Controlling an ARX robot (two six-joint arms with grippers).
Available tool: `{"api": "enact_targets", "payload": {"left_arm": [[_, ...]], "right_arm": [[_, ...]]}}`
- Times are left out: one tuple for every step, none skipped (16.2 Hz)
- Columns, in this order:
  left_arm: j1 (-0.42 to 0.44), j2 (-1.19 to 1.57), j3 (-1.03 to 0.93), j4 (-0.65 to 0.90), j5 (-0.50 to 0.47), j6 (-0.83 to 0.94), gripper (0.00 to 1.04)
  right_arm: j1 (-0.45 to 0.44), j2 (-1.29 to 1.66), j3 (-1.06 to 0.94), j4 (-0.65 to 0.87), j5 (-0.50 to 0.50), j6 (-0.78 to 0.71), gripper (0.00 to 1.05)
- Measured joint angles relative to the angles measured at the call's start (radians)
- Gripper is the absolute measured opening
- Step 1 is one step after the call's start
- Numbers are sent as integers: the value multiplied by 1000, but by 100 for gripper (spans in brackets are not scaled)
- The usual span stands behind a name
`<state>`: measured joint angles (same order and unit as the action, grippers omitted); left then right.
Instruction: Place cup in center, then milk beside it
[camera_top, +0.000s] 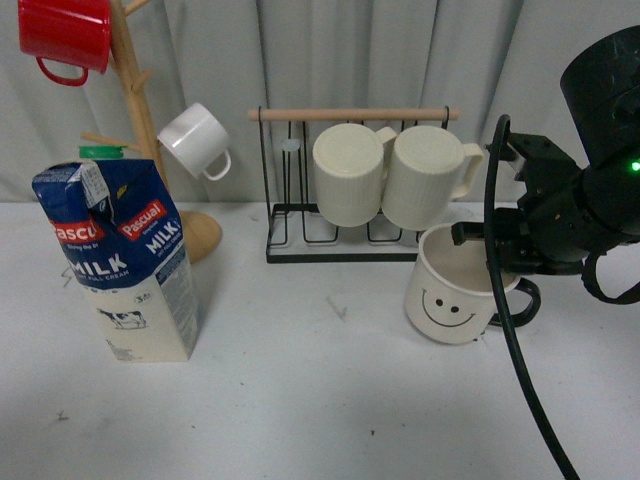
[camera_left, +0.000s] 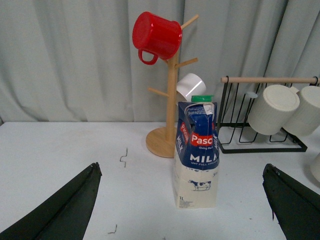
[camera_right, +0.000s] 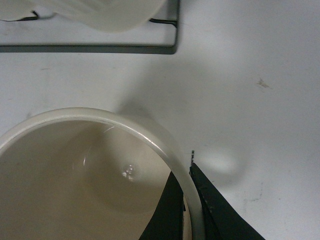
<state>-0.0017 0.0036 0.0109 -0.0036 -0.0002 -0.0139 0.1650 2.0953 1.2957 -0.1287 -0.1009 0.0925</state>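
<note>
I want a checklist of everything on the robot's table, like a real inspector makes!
Surface: white table, small black marks.
Job's things: smiley cup upright at right; milk carton upright at left.
Clutter: mug tree holding red mug and white mug; wire rack holding two ribbed mugs.
Grippers: right gripper shut on the smiley cup's rim; left gripper open, empty.
Cables: black cable hangs before the smiley cup.
Surroundings: pale curtain behind.

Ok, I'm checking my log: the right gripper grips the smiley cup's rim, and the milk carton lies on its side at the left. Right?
Not quite: the milk carton stands upright, green cap on top, as the front view shows. The rest holds: the right gripper has a finger on each side of the rim of the smiley cup, and the carton is at the left.
</note>
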Motion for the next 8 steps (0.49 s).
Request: {"api": "enact_targets", "payload": {"left_arm": [[0,0,0,0,0,0,98],[0,0,0,0,0,0,98],[0,0,0,0,0,0,98],[0,0,0,0,0,0,98],[0,0,0,0,0,0,98],[0,0,0,0,0,0,98],[0,0,0,0,0,0,98],[0,0,0,0,0,0,98]], "right_arm": [[13,-18,0,-18,-8,0,3],[32,-31,0,-39,-21,-6,3],[52,-35,2,-51,-21,-10,3],[74,-35,10,-79,-23,-16,3],[93,-35,14,-96,-23,-29,3],[109,-31,30,-106,-16,-43,3],[118,-18,60,-124,-11,-49,3],[125,-6,82,-128,2,-58,3]]}}
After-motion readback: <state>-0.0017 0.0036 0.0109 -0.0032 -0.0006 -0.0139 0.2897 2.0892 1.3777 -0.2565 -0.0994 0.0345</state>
